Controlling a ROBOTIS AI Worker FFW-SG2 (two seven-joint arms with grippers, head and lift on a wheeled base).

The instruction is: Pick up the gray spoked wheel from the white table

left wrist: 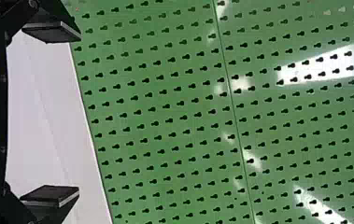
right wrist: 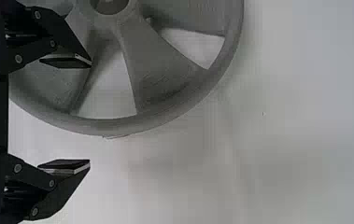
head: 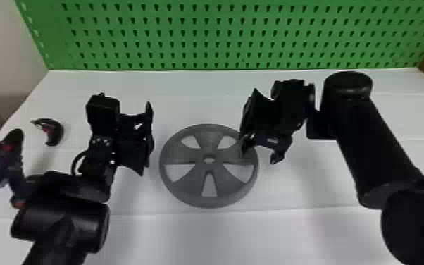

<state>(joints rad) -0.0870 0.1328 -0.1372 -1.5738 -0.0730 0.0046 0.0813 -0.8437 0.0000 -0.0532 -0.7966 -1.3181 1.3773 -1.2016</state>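
Head view, left hand (head: 148,139): mine, fingers spread, apart from the wheel, toward its 9-to-10 o'clock.
Right hand (head: 260,149): mine too, fingers spread, in view across the wheel's rim at 2 o'clock.
Gray spoked wheel (head: 193,176): lying flat on my white tabletop (head: 292,236), between my hands.
Curved black-and-red object (head: 57,132): past my left hand, toward 10 o'clock.
Green pegboard (head: 222,35): upright behind, at 12 o'clock.

Black fingers (left wrist: 51,193) stand wide apart over a strip of white desk (left wrist: 44,121), which borders a green pegboard (left wrist: 165,112) streaked with glare.
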